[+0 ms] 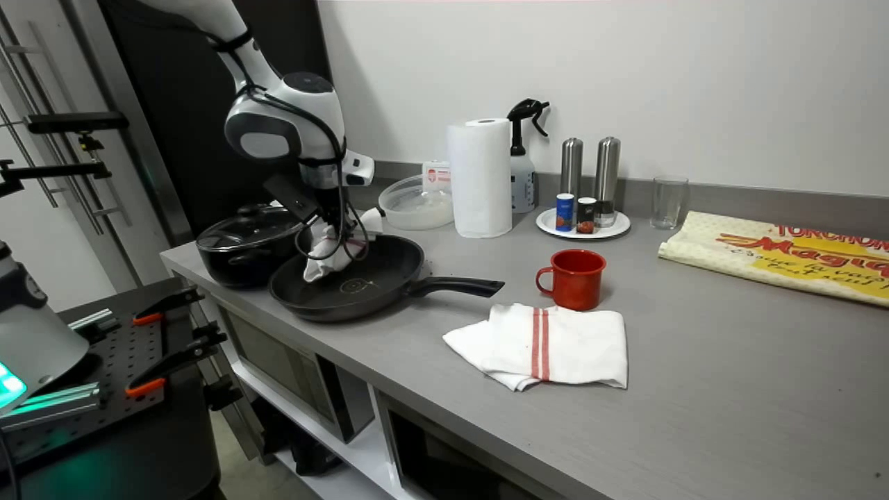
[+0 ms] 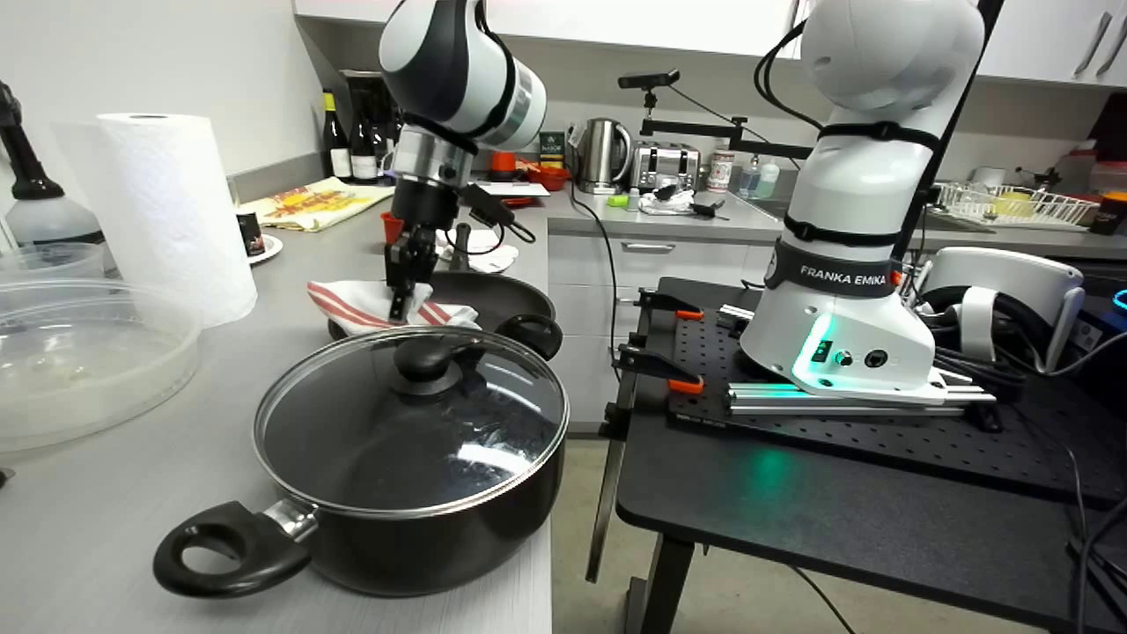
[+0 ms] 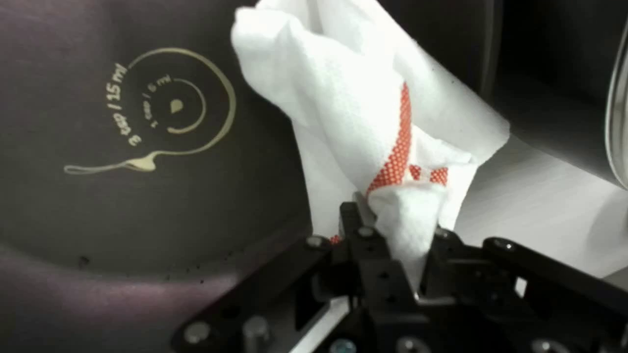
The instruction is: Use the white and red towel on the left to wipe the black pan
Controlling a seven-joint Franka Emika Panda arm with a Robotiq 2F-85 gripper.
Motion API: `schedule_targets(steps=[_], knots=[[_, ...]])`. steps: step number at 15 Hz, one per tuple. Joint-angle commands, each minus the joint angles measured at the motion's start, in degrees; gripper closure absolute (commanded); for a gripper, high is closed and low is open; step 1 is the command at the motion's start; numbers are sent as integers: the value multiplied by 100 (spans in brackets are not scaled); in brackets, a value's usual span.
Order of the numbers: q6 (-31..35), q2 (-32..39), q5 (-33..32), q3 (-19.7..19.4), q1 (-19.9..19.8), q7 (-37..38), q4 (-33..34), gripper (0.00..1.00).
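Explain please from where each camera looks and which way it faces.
In an exterior view: from above and behind the folded towel, facing the pan and wall; arm and part of the base show.
In an exterior view: from behind the lidded pot, facing along the counter; arm and base show.
Wrist view: mounted by the pincer, which shows, looking down into the pan.
Both exterior views share the paper roll; all views show the pan and held towel.

Pan (image 3: 162, 196) reads "15 ml", robot base (image 2: 845, 295) "FRANKA EMIKA", yellow cloth (image 1: 785, 260) "Magi…".
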Motion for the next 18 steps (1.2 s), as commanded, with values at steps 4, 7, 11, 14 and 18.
schedule_targets(steps=[4,7,11,14,18], knots=[[391,-657,708,1026,-1007,-212,-327,96],[496,-1197,484,367,-511,721,-342,96],[394,-1777,-392,-1006,408,2206,-375,96],[150,-1949,-1716,-2416,1177,3414,-313,96],[-871,-1520,-3389,-4036,2275,4933,702,96]])
